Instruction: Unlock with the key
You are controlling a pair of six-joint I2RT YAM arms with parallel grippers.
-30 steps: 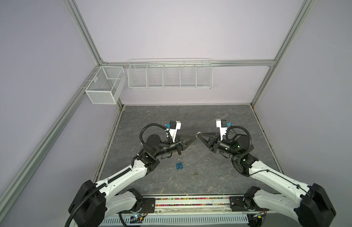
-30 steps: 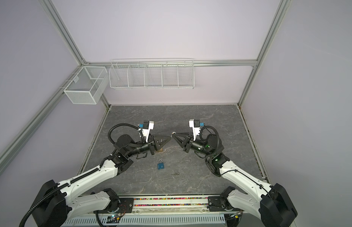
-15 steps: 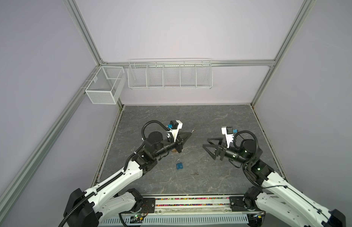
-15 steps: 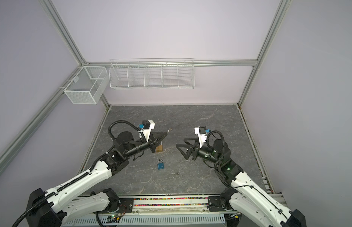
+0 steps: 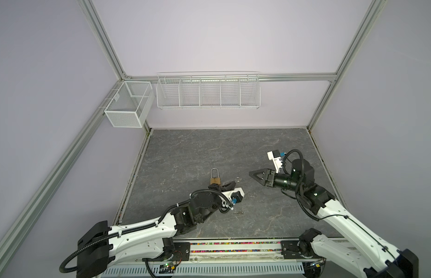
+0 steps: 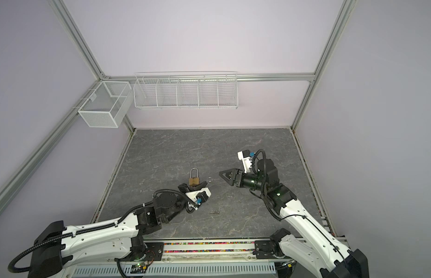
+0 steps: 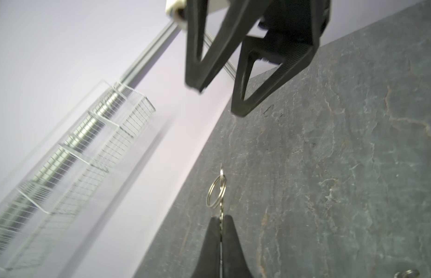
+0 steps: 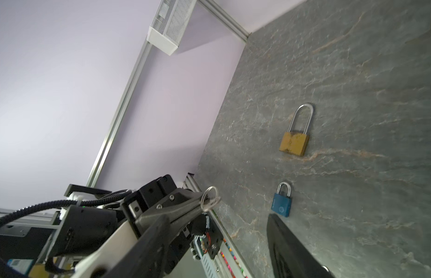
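My left gripper (image 5: 234, 184) (image 7: 220, 217) is shut on a small silver key (image 7: 222, 211), and the key's ring (image 5: 238, 178) (image 6: 209, 179) (image 8: 210, 196) sticks out past the fingertips. It hovers well above the tabletop, just right of a brass padlock (image 5: 215, 179) (image 6: 194, 180) (image 8: 294, 144) that lies flat with its shackle closed. A smaller blue padlock (image 8: 281, 205) lies nearer the front; the left arm hides it in both top views. My right gripper (image 5: 250, 173) (image 6: 220, 173) (image 8: 216, 216) stands open and empty, a short way right of the ring.
A second small key (image 5: 239, 212) (image 6: 214, 212) lies on the dark stone tabletop (image 5: 209, 149) near the front. A white wire shelf (image 5: 208, 92) hangs on the back wall and a mesh basket (image 5: 128, 106) on the left rail.
The right gripper let go of the key, opened and drew back to the right. The left gripper kept the key, rolled over and dropped toward the front, uncovering the brass padlock.
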